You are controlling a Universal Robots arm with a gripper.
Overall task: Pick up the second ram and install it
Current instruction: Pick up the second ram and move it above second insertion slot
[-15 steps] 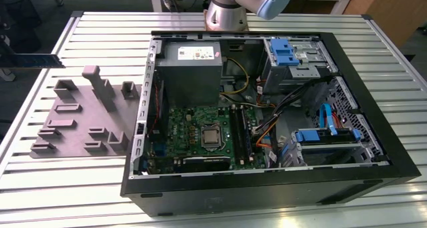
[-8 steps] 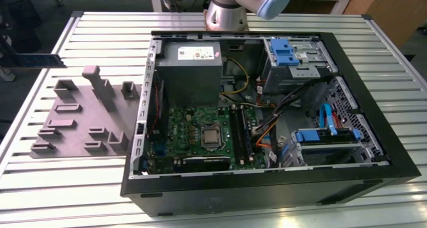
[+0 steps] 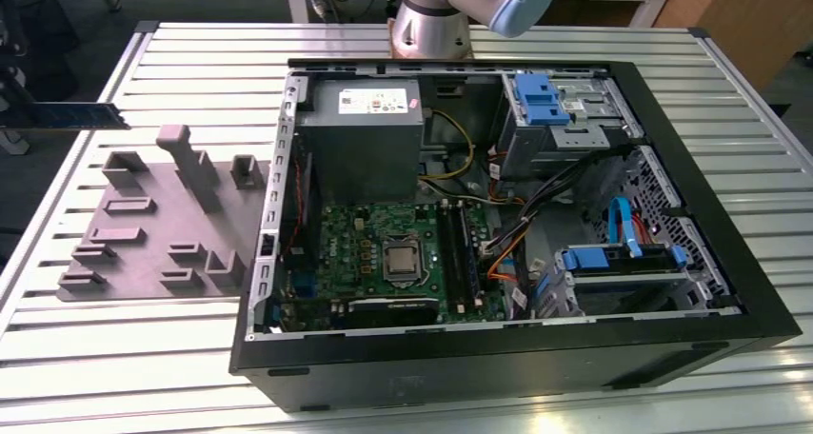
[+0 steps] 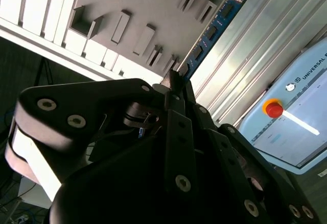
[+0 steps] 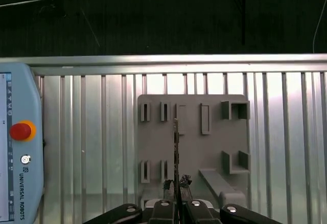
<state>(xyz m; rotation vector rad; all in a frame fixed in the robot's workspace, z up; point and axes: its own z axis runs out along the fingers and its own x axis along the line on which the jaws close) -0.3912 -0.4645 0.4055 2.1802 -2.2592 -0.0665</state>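
The second ram [image 4: 214, 27] is a thin blue-green stick with dark chips. It juts out from between the fingertips of my black gripper [image 4: 176, 78], which is shut on one end of it. In the first wrist view the ram [image 5: 176, 142] is seen edge-on, rising from the gripper [image 5: 176, 185] above the grey tray [image 5: 214, 142]. In the exterior view the ram [image 3: 83, 116] hangs in the air at the far left, above the table and beyond the tray's [image 3: 140, 234] far corner. The open computer case [image 3: 508, 225] lies to the right, with long black slots [image 3: 460, 253] on its green motherboard.
The grey tray has raised blocks and upright posts [image 3: 197, 167]. A teach pendant with a red button [image 5: 20, 131] lies on the slatted metal table [image 5: 92, 132] beside the tray. Inside the case are a power supply [image 3: 362, 134], drive bays [image 3: 553, 106] and loose cables [image 3: 508, 244].
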